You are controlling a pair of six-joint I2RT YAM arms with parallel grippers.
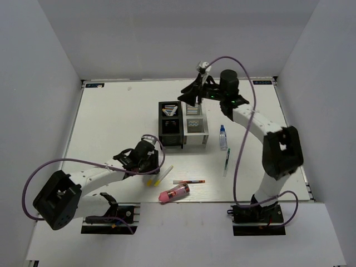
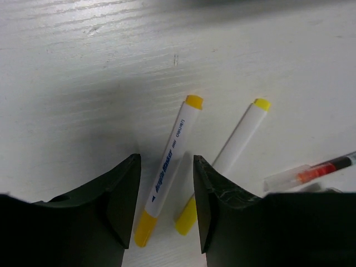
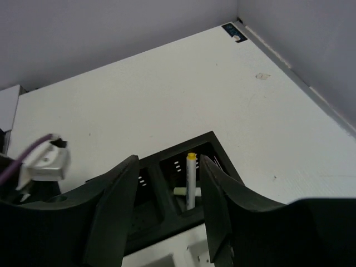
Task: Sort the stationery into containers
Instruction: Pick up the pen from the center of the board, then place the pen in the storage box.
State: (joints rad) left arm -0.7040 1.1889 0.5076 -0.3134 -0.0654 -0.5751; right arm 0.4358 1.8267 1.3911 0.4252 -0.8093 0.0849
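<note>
Two white markers with yellow tips lie near the left arm. My left gripper (image 2: 166, 158) (image 1: 151, 167) is open and low over the table, straddling one marker (image 2: 169, 161) with gaps on both sides. The second marker (image 2: 240, 133) lies partly under the right finger. My right gripper (image 3: 168, 161) (image 1: 188, 102) is open above the black container (image 3: 167, 208) (image 1: 171, 125). A white marker (image 3: 191, 178) stands in that container's compartment, across another pale stick. The white container (image 1: 196, 130) adjoins it on the right.
A red pen (image 1: 189, 181) (image 2: 311, 173) and a pink cylinder (image 1: 173, 193) lie near the front middle. A blue-capped bottle (image 1: 223, 136) and a green pen (image 1: 227, 161) lie right of the containers. Grey walls surround the table.
</note>
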